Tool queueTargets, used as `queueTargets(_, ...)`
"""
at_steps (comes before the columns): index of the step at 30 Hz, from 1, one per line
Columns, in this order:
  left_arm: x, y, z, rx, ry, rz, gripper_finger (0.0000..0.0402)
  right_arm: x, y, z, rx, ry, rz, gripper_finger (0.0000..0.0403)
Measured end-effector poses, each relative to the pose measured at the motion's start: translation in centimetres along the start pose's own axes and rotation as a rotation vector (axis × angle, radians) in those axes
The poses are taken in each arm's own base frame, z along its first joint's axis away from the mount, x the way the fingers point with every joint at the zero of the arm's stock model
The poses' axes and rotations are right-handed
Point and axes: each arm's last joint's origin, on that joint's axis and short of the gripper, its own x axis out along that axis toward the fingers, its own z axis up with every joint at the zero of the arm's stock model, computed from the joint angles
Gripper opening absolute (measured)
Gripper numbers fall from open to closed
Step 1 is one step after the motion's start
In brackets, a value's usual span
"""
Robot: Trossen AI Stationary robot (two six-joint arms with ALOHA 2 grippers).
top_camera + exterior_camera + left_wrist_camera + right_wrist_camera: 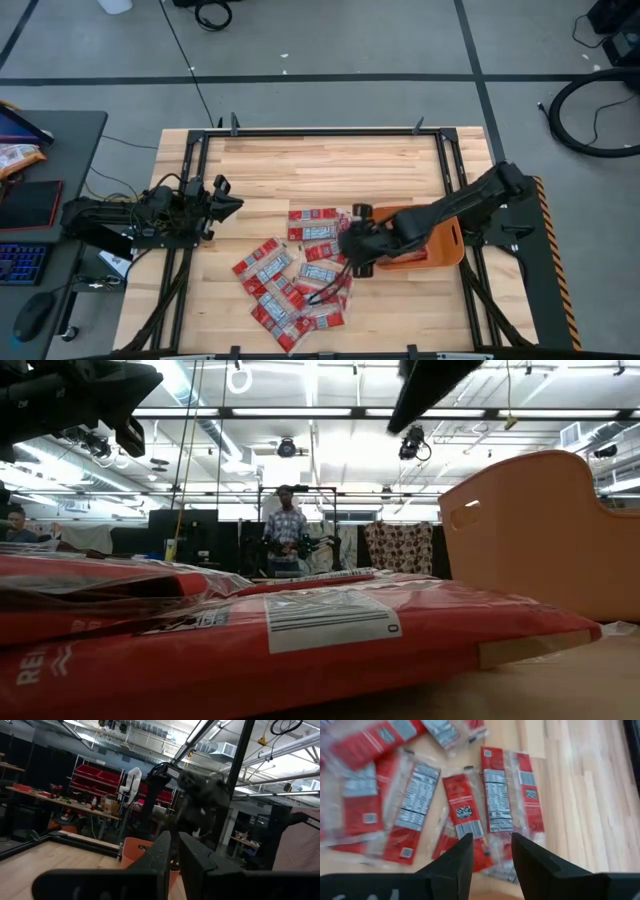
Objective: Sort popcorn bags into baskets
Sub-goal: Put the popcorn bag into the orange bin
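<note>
Several red popcorn bags (295,272) with white label patches lie flat and overlapping on the wooden table; they fill the right wrist view (465,812) and the low view's foreground (300,635). The orange tub (440,250) stands right of them, partly under the right arm, and shows in the low view (540,530). My right gripper (352,247) hovers open just above the pile's right edge, its fingers (492,855) pointing down over a packet. My left gripper (225,195) waits shut near the table's left edge, raised and apart from the bags (175,852).
A black frame (320,132) runs along the table's far and side edges. Bare wood lies between the left gripper and the pile. A desk with a keyboard and mouse (30,265) stands left of the table. A person (288,525) stands far behind in the room.
</note>
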Motion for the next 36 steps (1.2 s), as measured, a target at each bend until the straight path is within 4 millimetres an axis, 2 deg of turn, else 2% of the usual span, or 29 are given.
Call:
queueTargets(4, 0.0, 0.0, 0.0, 0.008, -0.001, 0.0, 0.0036, 3.4, 1.5, 0.0, -0.065, 0.039, -0.036, 0.0137)
queueTargets(8, 0.0, 0.0, 0.0, 0.007, -0.001, 0.0, 0.0036, 6.3, 2.0, 0.3, -0.126, 0.09, -0.058, 0.014)
queueTargets(16, 0.0, 0.0, 0.0, 0.006, 0.0, 0.0, 0.0036, 11.1, 2.7, 2.8, -0.176, 0.081, -0.151, 0.016)
queueTargets(21, 0.0, 0.0, 0.0, 0.005, 0.0, 0.0, 0.0036, 13.9, 2.9, 3.6, -0.245, 0.106, -0.192, 0.0179)
queueTargets(26, 0.0, 0.0, 0.0, 0.006, 0.0, 0.0, 0.0036, 15.9, 2.7, 3.7, -0.301, 0.129, -0.224, 0.0201)
queueTargets(36, 0.0, 0.0, 0.0, 0.007, -0.001, 0.0, 0.0036, 17.5, 1.0, 3.8, -0.281, 0.138, -0.164, 0.0213)
